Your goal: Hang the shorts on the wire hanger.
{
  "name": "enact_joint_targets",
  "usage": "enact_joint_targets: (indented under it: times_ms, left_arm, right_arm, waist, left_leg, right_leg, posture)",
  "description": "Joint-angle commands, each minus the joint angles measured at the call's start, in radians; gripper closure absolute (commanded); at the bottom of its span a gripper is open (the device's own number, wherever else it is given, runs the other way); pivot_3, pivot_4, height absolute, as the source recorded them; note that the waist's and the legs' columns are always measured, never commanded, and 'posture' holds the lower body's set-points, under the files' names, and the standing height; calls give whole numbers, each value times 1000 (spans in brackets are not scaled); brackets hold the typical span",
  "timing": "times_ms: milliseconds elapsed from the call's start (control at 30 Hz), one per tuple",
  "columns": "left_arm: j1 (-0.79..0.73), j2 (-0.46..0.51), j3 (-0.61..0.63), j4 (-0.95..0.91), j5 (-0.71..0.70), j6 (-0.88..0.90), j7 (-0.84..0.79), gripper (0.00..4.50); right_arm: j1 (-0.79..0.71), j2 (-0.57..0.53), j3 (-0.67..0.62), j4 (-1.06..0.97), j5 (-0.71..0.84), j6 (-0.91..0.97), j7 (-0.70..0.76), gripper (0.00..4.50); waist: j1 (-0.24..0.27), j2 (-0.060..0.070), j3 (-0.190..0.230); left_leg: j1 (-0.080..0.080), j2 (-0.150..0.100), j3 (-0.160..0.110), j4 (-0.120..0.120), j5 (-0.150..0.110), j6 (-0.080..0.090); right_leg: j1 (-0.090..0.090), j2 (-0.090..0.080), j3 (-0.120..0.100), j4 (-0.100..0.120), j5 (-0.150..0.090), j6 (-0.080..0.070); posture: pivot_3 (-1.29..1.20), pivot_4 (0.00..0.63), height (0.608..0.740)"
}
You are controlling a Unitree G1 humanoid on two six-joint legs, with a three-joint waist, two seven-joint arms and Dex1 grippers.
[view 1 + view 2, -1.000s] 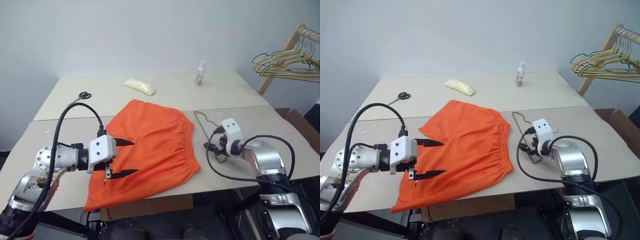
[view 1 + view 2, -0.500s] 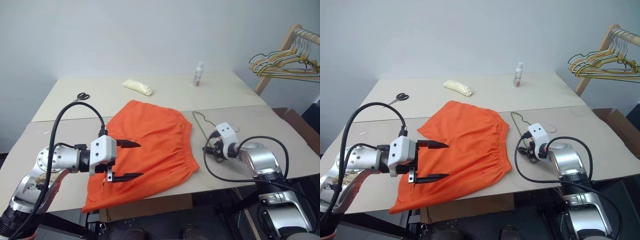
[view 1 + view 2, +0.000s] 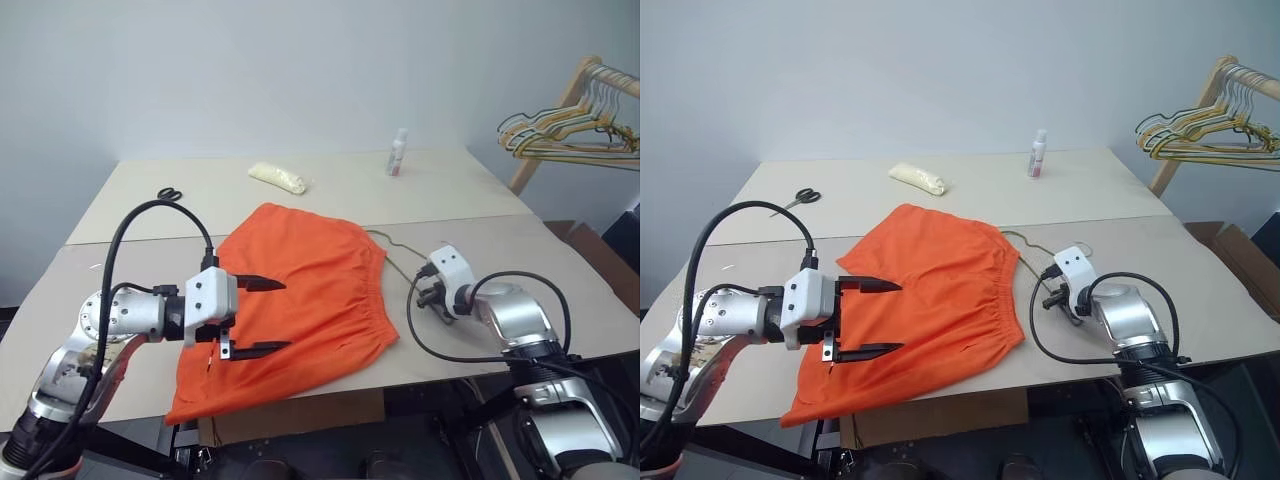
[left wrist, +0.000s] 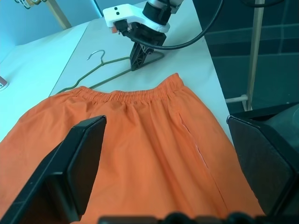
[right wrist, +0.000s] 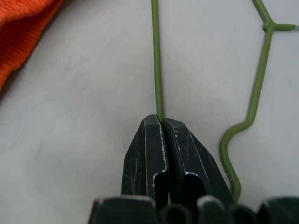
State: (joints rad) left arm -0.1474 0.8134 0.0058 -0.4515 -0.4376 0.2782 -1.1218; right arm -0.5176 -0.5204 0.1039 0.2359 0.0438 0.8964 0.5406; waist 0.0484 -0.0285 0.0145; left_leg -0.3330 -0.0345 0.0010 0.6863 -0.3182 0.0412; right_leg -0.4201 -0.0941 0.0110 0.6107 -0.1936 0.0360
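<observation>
Right tool (image 5: 162,122) clamped on hanger (image 5: 157,60) wire beside shorts (image 3: 300,300) on table (image 3: 130,250); left tool (image 3: 262,316) wide open, empty, above shorts.

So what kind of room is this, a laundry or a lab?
Probably a test room set up for laundry practice: bare tables against a plain wall, orange shorts spread flat, a wooden rack of hangers, scissors.

Illumination is bright, even and diffuse across the head views; the table (image 3: 330,195) carries only faint, soft-edged shadows and no glare; the rear wall (image 3: 300,70) grades from pale at centre to slightly darker at the corners. In the left wrist view the near fingers (image 4: 70,172) are soft and out of focus; the right wrist view is sharp at close range.
</observation>
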Motion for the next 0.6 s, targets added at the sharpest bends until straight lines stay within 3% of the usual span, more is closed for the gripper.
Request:
enact_joint_targets:
  times_ms: [33, 233, 333, 600]
  left_arm:
    - [-34, -43, 11, 14, -42, -7, 17, 0]
    - [-75, -172, 7, 76, -75, 49, 126, 0]
    - [-140, -238, -32, 118, -37, 162, 256, 0]
    - [-363, -575, 30, 185, -160, 436, 630, 0]
  right_arm:
    - [27, 7, -36, -68, 10, -8, -26, 4486]
    - [65, 31, -171, -312, 74, -27, -79, 4486]
    - [72, 32, -167, -401, 56, -56, -113, 4486]
    - [111, 120, -108, -574, 61, -319, -131, 4486]
  waist:
    - [1, 0, 0]
    - [4, 2, 1]
    - [3, 2, 1]
    - [-3, 2, 1]
  left_leg:
    - [0, 0, 0, 0, 0, 0]
    - [-3, 0, 0, 0, 0, 0]
    - [-3, 0, -1, 0, 0, 0]
    - [-4, -1, -2, 4, 0, 0]
  right_leg:
    - [0, 0, 0, 0, 0, 0]
    - [-4, -1, 0, 0, 0, 0]
    - [-3, -1, 0, 0, 0, 0]
    - [-3, -1, 0, 0, 1, 2]
  posture:
    - [135, 0, 740]
    - [118, 0, 740]
    - [107, 0, 740]
    - [93, 0, 740]
